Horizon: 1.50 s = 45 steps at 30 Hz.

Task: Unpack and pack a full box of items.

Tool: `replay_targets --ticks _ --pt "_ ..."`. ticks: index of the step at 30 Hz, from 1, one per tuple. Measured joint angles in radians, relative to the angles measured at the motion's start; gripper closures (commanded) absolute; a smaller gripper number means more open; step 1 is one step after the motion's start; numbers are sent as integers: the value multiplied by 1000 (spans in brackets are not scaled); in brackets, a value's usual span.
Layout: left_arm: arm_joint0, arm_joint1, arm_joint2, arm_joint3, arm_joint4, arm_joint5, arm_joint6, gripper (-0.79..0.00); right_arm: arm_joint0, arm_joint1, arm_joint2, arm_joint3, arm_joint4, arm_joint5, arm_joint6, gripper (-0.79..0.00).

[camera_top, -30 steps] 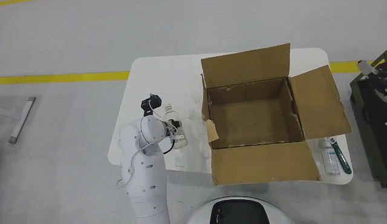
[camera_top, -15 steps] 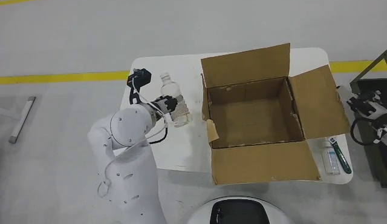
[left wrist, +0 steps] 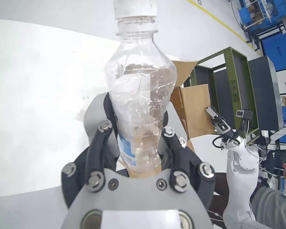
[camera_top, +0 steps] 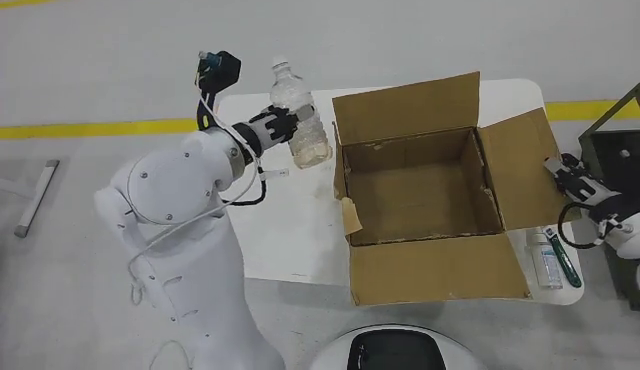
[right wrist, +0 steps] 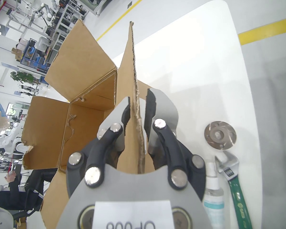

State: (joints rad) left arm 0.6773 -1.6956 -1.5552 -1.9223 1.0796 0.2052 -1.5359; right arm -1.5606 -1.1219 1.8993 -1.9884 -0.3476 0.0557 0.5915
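Note:
An open cardboard box [camera_top: 420, 185] stands on the white table [camera_top: 275, 240] with nothing inside and its flaps spread. My left gripper [camera_top: 278, 125] is shut on a clear plastic bottle [camera_top: 298, 120] with a white cap. It holds the bottle in the air over the table's far left part, just left of the box's back flap. In the left wrist view the bottle [left wrist: 140, 84] stands upright between the fingers [left wrist: 102, 110]. My right gripper [right wrist: 137, 107] is open and straddles the edge of the box's right flap [right wrist: 133, 72], with a slim gap on one side.
A small spray bottle [camera_top: 545, 260] and a green-handled wrench [camera_top: 563, 258] lie on the table's near right corner. A metal disc [right wrist: 220, 134] sits beside them. A green metal rack [camera_top: 608, 185] stands just right of the table.
The left arm lifted the bottle off the table and carried it up and toward the far side. The right arm came in from the right to the box's right flap.

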Motion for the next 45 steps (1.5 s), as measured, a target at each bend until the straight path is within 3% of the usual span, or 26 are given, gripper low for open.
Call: replay_targets --ticks 15,22,28,35,45 --pt "-70 66 145 99 -165 79 0 0 -4 -14 -160 -66 24 77 -87 0" --pt "-36 90 211 160 -146 79 0 0 7 -14 -180 -73 10 87 -91 0" --pt "-12 122 183 231 -42 79 0 0 6 -11 -173 -67 -33 75 -91 0" --pt "20 159 89 226 25 79 0 0 -5 -9 -169 -67 -46 65 -88 0" --pt "16 185 33 235 53 79 0 0 -49 -10 -179 -91 -27 48 -75 0"
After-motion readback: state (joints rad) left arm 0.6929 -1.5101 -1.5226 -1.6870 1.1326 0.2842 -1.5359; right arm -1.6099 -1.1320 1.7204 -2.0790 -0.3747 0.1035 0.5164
